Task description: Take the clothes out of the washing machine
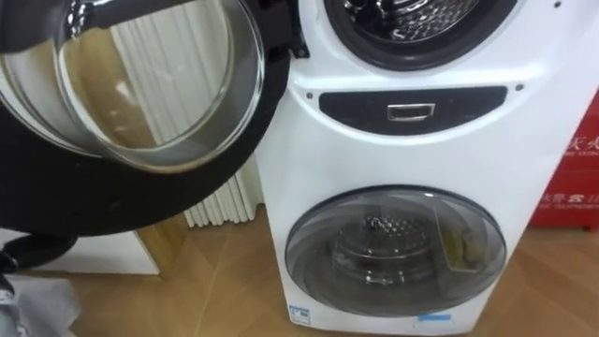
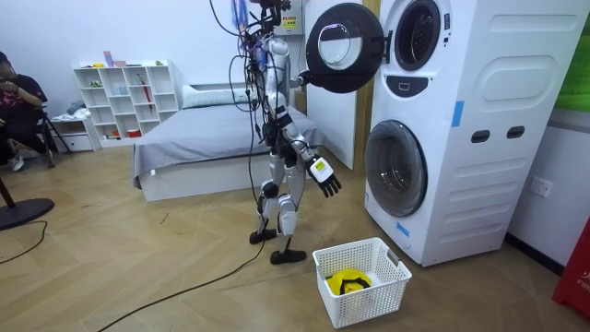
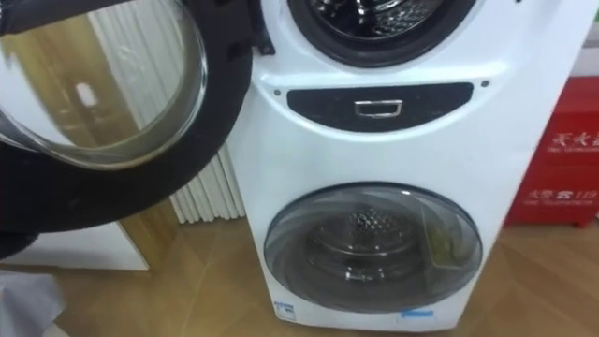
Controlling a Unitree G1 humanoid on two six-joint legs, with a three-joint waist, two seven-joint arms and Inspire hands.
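Clothes: we see one yellow garment lying in the white basket on the floor, near the foot of the washing machine. Whether more cloth lies in the upper drum we cannot tell; what we see of it is the lower rim and bare metal.
Step in hand: we judge it to be pushing the upper door shut with the left hand; the door stands swung wide to our left.
Doing it well: we should push the door round on its hinge until it sits closed. The free hand should stay clear of the dark rim.
Left hand: raised to the door's edge in the room view; whether it grips or merely touches, we cannot tell.
Right hand: hangs low beside the thigh, fingers loosely apart, holding and touching nothing.
Lower door: closed.
Stance: we stand upright facing the machine, with the basket near our feet.
Room: a bed and a white shelf stand behind us, with a seated person well apart.
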